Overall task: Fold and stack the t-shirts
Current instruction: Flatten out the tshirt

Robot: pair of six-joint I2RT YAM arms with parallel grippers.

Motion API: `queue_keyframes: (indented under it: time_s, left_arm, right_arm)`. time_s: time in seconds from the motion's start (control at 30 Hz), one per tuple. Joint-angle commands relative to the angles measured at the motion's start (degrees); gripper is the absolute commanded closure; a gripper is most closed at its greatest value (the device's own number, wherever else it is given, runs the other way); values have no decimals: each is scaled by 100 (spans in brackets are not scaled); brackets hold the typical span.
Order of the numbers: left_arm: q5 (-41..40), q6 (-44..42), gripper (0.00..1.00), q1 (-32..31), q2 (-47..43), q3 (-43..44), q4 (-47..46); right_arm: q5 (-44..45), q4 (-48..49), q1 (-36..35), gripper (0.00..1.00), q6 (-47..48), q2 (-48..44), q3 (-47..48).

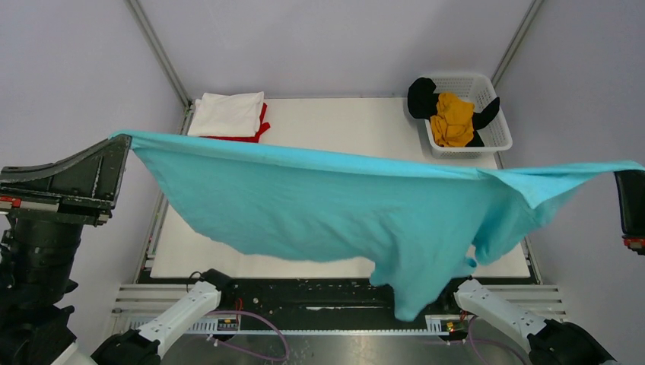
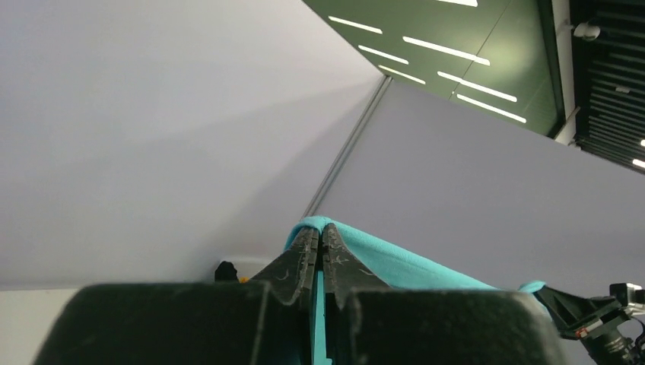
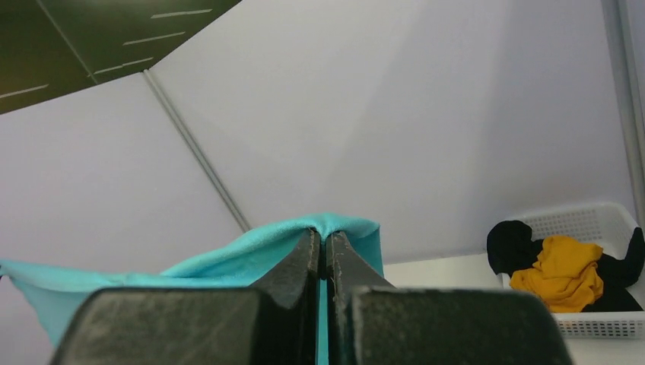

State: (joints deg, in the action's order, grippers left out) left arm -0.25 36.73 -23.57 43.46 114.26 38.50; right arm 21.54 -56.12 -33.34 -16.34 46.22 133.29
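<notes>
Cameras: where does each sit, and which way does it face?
Top external: above and behind the bases, looking down on the table; both arms show, the turquoise t-shirt stretched between them.
Left wrist: on the left arm, tilted up at walls and ceiling; own jaws shut on the shirt.
Right wrist: on the right arm, facing the far wall; own jaws shut on the shirt.
Shared: top external and right wrist both see the basket.

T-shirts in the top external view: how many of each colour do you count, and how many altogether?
turquoise t-shirt: 1
white t-shirt: 1
red t-shirt: 1
mustard-yellow t-shirt: 1
black t-shirt: 1
Total: 5
</notes>
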Motion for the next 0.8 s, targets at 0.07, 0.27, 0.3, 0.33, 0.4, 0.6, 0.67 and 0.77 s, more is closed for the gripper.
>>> queue_keyframes:
  time_s: [0.07, 0.27, 0.3, 0.33, 0.4, 0.6, 0.67, 0.77]
  left_arm:
    - [57, -146, 100, 2, 97, -119, 78]
    - [-748, -236, 100, -3, 57, -880, 73]
    - [-937, -253, 100, 1, 59, -1113, 77]
    - [-1171, -257, 100, -2, 65, -1370, 64]
    - [-1728, -231, 100, 2, 80, -1956, 43]
    - [-3706, 110, 100, 92, 507, -3923, -253]
    - [-3700, 146, 100, 258, 761, -4443, -562]
    - [-3194, 160, 100, 650, 1248, -5064, -1184]
  right_arm:
    - [-229, -12, -20, 100, 359, 336, -74]
    - [483, 671, -19, 100, 454, 44, -1554]
    - [635, 850, -22, 100, 458, -14, -1905]
    - [781, 1029, -20, 100, 438, -93, -2282]
    - [1112, 1423, -23, 100, 409, -218, -3235]
    - [2359, 2417, -17, 100, 245, -57, -5301]
    - [2449, 2721, -13, 100, 165, 164, -5816]
    - [2384, 3179, -8, 100, 15, 614, -6388]
